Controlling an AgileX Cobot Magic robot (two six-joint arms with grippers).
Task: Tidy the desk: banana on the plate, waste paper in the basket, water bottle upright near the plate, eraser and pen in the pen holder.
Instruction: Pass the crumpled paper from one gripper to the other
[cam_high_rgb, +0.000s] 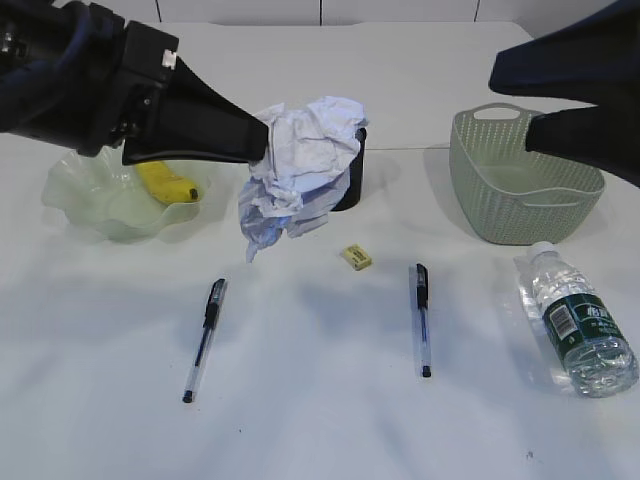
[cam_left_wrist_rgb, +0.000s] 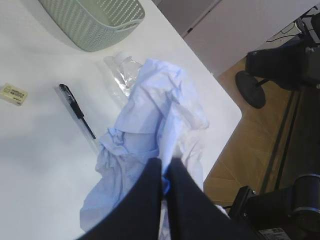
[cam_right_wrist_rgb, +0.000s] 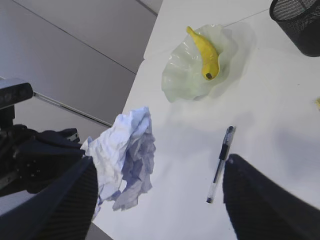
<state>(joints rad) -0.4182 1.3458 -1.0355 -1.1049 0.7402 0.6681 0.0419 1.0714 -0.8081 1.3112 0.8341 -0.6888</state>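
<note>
Left fingers (cam_left_wrist_rgb: 165, 175) pinch crumpled paper (cam_high_rgb: 300, 165), seemingly above the desk (cam_high_rgb: 320, 420).

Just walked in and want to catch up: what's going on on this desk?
A two-armed robot is tidying. Its left gripper is shut on the crumpled waste paper, held above the table. The right gripper is open and empty. The banana is on the plate. Two pens, the eraser and the lying water bottle wait; the basket looks empty.
</note>
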